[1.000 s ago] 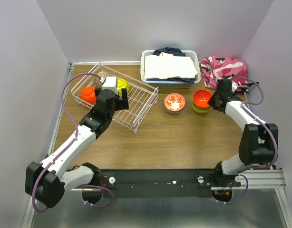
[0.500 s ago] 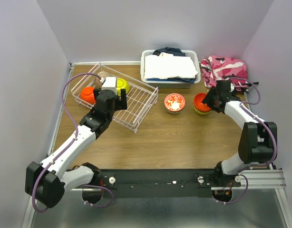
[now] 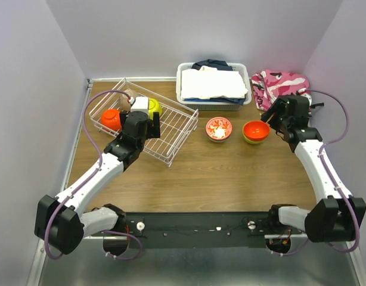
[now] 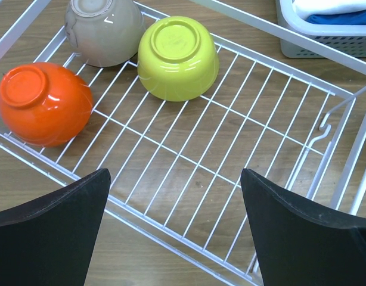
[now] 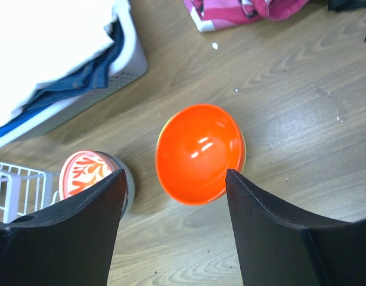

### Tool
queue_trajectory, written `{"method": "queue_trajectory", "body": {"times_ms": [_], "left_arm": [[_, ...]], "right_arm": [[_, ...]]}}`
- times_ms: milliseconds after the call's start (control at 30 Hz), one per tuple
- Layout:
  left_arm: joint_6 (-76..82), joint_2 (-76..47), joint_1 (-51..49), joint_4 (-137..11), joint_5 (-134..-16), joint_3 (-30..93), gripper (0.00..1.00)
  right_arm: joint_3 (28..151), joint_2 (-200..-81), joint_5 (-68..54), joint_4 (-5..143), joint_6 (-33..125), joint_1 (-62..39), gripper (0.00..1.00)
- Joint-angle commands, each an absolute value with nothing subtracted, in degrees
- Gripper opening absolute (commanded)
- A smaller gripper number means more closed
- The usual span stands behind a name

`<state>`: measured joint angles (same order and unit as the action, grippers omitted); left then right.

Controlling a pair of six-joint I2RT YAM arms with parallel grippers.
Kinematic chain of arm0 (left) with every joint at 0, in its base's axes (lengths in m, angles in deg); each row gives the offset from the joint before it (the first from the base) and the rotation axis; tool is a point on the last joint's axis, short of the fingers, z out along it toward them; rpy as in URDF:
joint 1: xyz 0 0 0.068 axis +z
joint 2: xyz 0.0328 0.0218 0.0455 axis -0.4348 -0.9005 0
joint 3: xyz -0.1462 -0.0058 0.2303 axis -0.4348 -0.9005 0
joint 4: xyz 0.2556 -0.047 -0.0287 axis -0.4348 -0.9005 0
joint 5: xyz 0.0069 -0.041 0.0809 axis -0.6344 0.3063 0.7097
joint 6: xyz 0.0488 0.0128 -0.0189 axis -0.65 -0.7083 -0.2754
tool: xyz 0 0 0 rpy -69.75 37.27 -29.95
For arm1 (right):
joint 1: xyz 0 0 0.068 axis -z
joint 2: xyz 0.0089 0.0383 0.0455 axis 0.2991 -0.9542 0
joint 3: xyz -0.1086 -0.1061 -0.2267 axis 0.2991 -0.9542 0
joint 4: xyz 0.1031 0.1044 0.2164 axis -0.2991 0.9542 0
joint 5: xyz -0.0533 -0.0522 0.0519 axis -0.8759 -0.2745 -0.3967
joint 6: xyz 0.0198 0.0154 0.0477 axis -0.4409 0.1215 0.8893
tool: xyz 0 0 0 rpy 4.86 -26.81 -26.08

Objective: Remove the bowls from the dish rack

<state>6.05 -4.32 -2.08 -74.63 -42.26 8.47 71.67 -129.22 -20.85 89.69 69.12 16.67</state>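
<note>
**Overhead view.** The large white wire dish rack [image 3: 174, 136] stands at the far left of the wooden table [image 3: 219, 179]. The left gripper [image 4: 174, 179] hangs over it, and the arm and wrist cover part of the rack interior. From here only a small round orange bowl [image 3: 110, 118] and a small lime-yellow bowl [image 3: 154, 107] inside the rack read clearly.

**Left wrist view.** This view shows the rack floor. Three bowls lie mouth-down on the wire grid. The orange bowl is at the left. The lime-yellow bowl sits close against a taupe bowl [image 4: 105, 27], which is cut off by the top edge of the picture. The left jaws are spread wide with nothing between them, above the near side of the rack and well apart from all three bowls.

**Right wrist view.** The right gripper [image 5: 174, 176] has its fingers parted and grips nothing. Below it a second orange bowl [image 5: 198, 152] stands upright on the table. It is nested in a second lime-yellow bowl [image 5: 243, 156], of which only a thin crescent of rim shows. A white red-patterned bowl [image 5: 87, 173] stands upright near this stack, between it and the rack, partly hidden behind one finger. The overhead view places the gripper just right of the stack.

**Far edge.** A perforated white plastic bin [image 3: 216, 105] holds folded cloth, and a pink camouflage cloth [image 3: 281, 86] lies beside it.
</note>
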Motion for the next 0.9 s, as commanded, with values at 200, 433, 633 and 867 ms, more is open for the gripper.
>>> {"method": "queue_trajectory", "body": {"times_ms": [200,433,633,867], "left_arm": [[6.0,-8.9,0.5,-77.1,-37.6,12.3,0.99],[6.5,-15.1,4.1,-83.5,-35.4,18.5,0.99],[2.7,-21.5,6.0,-88.9,-29.1,24.6,0.99],[-2.0,-33.8,6.9,-93.9,-23.2,35.3,0.99]], "right_arm": [[63.6,-115.0,-11.5,80.2,66.1,17.0,0.76],[57.3,-109.1,-5.8,74.7,68.6,16.9,0.95],[54.4,-107.3,-2.8,72.5,69.9,16.2,0.96],[52.4,-105.6,-9.8,73.9,69.2,11.2,1.00]]}}
